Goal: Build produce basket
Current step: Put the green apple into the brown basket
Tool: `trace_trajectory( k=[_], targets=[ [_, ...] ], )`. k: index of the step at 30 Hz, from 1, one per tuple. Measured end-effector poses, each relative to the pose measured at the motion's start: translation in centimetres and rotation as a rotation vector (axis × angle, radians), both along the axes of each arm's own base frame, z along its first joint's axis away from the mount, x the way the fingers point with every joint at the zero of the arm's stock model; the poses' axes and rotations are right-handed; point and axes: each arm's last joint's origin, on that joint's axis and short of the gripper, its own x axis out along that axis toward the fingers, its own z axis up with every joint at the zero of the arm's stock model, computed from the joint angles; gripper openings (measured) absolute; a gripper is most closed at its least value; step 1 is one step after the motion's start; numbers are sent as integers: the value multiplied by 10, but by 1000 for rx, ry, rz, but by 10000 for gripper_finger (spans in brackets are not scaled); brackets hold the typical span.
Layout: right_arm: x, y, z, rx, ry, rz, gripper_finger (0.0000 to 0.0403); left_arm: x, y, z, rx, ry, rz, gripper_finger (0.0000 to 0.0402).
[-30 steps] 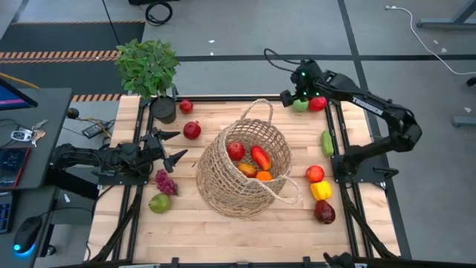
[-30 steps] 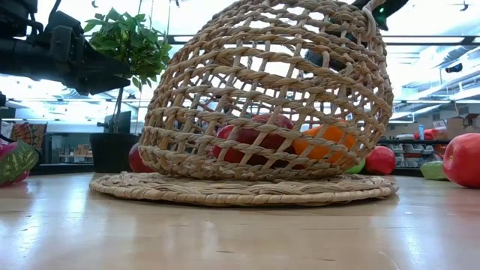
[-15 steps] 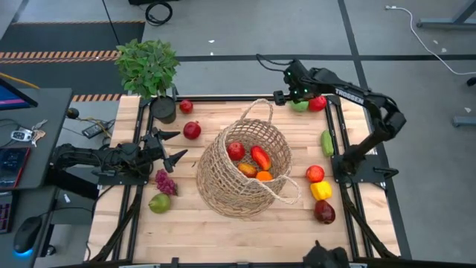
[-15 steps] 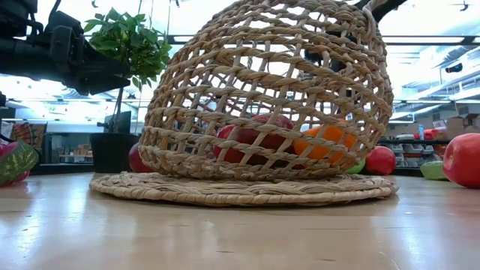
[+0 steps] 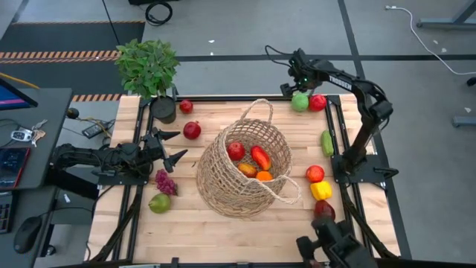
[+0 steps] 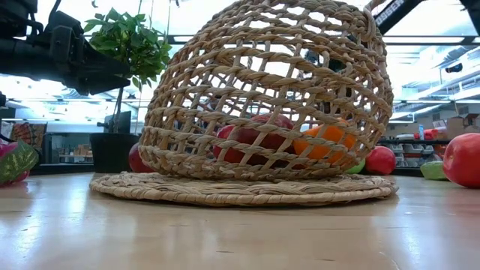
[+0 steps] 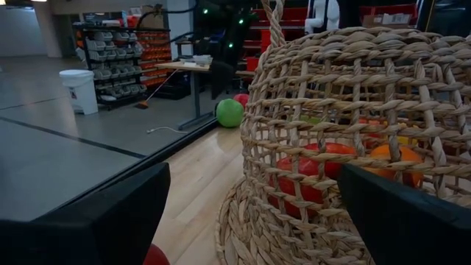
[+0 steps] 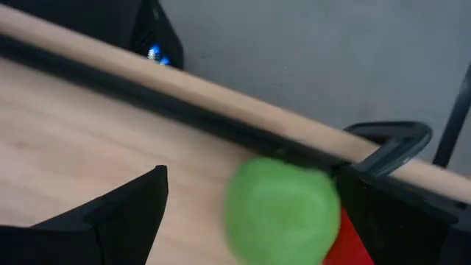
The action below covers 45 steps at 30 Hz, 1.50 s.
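Wicker basket (image 5: pixel 249 170) stands upright at centre of the wooden table (image 5: pixel 223 231), mouth up, w/ four pcs of produce inside: a red apple (image 5: pixel 236 150), a red-orange pepper (image 5: pixel 260 157), a yellow-orange fruit (image 5: pixel 247 169) and an orange (image 5: pixel 264 176). Right gripper (image 5: pixel 299 83) hangs at the far right corner, jaws spread wide and holding nothing, directly over a green apple (image 5: pixel 300 102) that sits just beside a red fruit (image 5: pixel 317 103); in the right wrist view the green apple (image 8: pixel 281 214) shows between the two dark fingers (image 8: pixel 118 213). Left gripper (image 5: pixel 169 146) waits at the table's left edge, jaws likewise spread, empty, aimed at the basket (image 7: pixel 353 140).

Rest of the produce is loose on the table: a small red fruit (image 5: pixel 186 106) and a dark red one (image 5: pixel 192 130) near the potted plant (image 5: pixel 149 68); purple grapes (image 5: pixel 164 181) and a green pear (image 5: pixel 159 202) by the left arm; a green veg (image 5: pixel 327 142), red apple (image 5: pixel 315 173), yellow pepper (image 5: pixel 321 190) and dark red piece (image 5: pixel 324 209) along the right side.
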Motion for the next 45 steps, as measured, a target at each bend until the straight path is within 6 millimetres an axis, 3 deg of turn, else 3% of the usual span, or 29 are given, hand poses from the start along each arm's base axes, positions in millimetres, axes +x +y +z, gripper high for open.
trace_trajectory(
  k=[8,15,31,45],
  targets=[
    [-10,-17,-19,35,5,-38,396,0,0,0,0,0,0,398],
    [-12,-17,-32,68,13,-58,396,0,0,0,0,0,0,398],
    [-1,21,-69,218,76,-60,396,0,0,0,0,0,0,398],
    [18,41,-71,263,91,-5,357,0,0,0,0,0,0,398]
  ],
)
